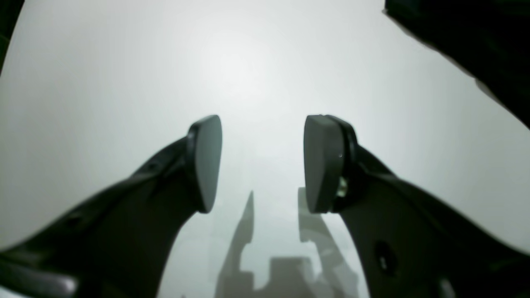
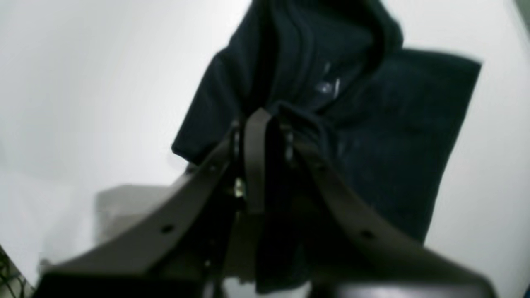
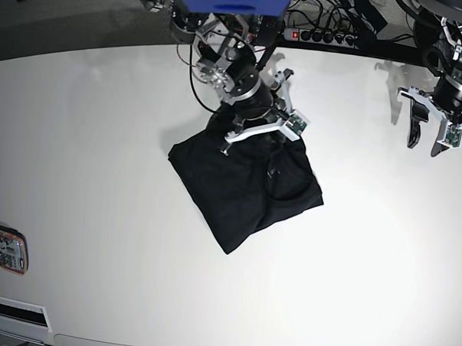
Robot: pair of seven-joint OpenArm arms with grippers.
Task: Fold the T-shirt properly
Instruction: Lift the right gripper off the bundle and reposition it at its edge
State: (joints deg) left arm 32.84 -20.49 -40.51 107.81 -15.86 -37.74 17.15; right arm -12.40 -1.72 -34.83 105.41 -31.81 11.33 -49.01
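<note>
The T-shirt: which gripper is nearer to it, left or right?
The right gripper: it is shut on the T-shirt at its far edge. The left gripper is open above bare table, far off to the side.

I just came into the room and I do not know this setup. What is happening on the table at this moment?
A two-armed robot is folding a black T-shirt on a white table. The shirt lies loosely crumpled near the middle. The right gripper is shut on a fold of the cloth at the shirt's far edge. The left gripper hangs open over bare table, off to the side, holding nothing.
</note>
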